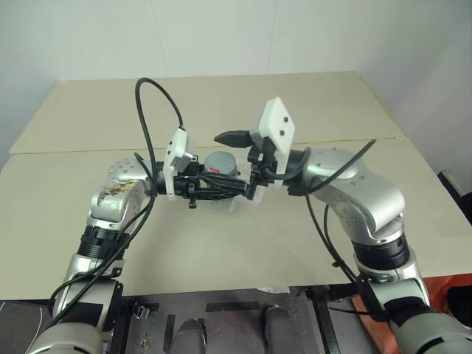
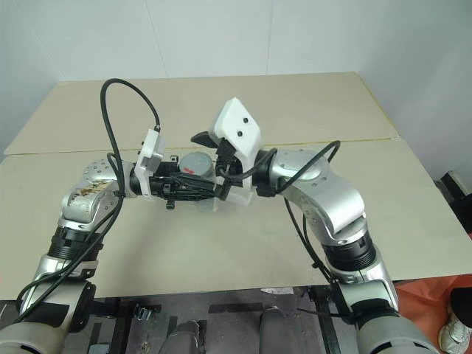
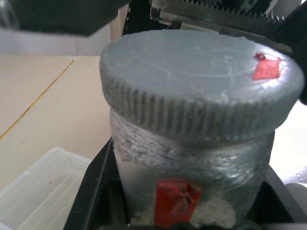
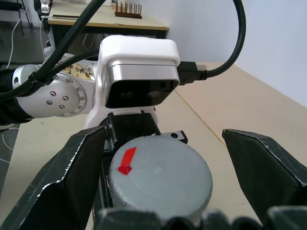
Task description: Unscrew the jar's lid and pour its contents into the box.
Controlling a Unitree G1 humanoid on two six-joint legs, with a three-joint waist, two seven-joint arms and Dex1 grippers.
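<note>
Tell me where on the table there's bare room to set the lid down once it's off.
Bare table lies beyond the arms toward the far edge, and on the near strip toward the front edge. The middle is crowded: the box sits under the held jar, with the lid still on.

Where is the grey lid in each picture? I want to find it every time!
Left eye view: lid at the middle, between both arms.
Right eye view: lid left of middle, beside the white camera block.
Left wrist view: lid big, across the upper middle, atop the jar.
Right wrist view: lid low middle, between two black fingers.
Shared landmark: the red mark on the lid.
</note>
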